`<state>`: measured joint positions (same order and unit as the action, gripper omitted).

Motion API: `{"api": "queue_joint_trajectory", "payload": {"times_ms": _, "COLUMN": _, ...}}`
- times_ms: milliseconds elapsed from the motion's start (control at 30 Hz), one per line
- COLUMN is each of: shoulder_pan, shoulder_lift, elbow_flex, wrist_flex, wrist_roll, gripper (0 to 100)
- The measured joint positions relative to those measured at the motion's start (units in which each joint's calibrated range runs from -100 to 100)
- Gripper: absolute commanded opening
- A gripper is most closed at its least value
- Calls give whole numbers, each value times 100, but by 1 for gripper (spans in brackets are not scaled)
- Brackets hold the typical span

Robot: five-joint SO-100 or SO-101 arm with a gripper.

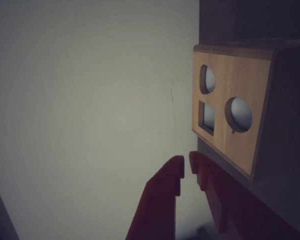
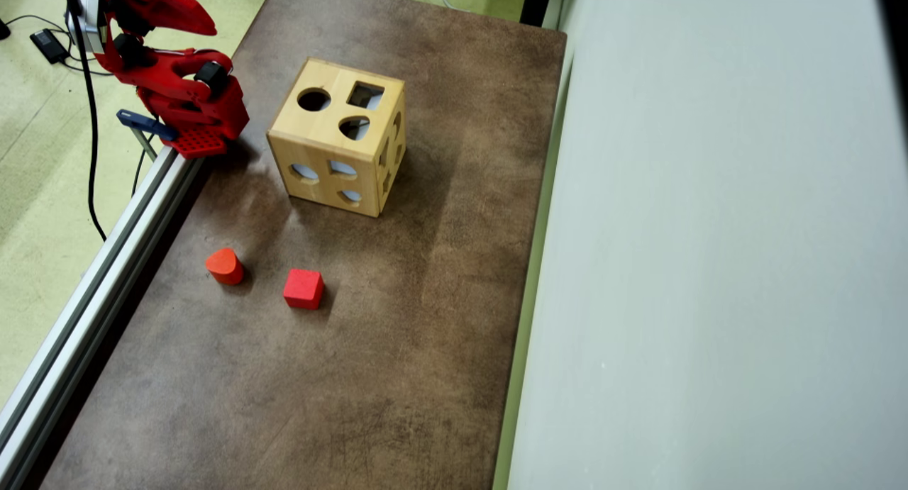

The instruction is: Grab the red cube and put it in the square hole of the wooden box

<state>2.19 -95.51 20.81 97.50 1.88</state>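
Observation:
The red cube [image 2: 303,288] lies on the brown table [image 2: 440,320] in the overhead view, well in front of the wooden box [image 2: 339,146], and nothing touches it. The square hole [image 2: 365,95] is on the box's top face, beside a round hole and a teardrop-like one. My red arm [image 2: 177,93] is folded at the table's top left corner, far from the cube. In the wrist view my gripper [image 1: 186,162] is shut and empty, with only a sliver between its tips. It sits just below the wooden box [image 1: 240,75] and the square hole [image 1: 206,117]. The cube is out of the wrist view.
An orange-red rounded block [image 2: 225,266] stands left of the cube. A metal rail [image 2: 92,284] runs along the table's left edge, and a pale grey panel [image 2: 709,263] borders its right side. Cables lie on the floor at upper left.

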Motion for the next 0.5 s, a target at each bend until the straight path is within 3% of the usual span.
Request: {"api": "queue_joint_trajectory", "payload": {"times_ms": 500, "shoulder_pan": -14, "shoulder_lift": 0, "elbow_flex": 63, "wrist_flex": 0, "wrist_roll": -151, "gripper": 3}}
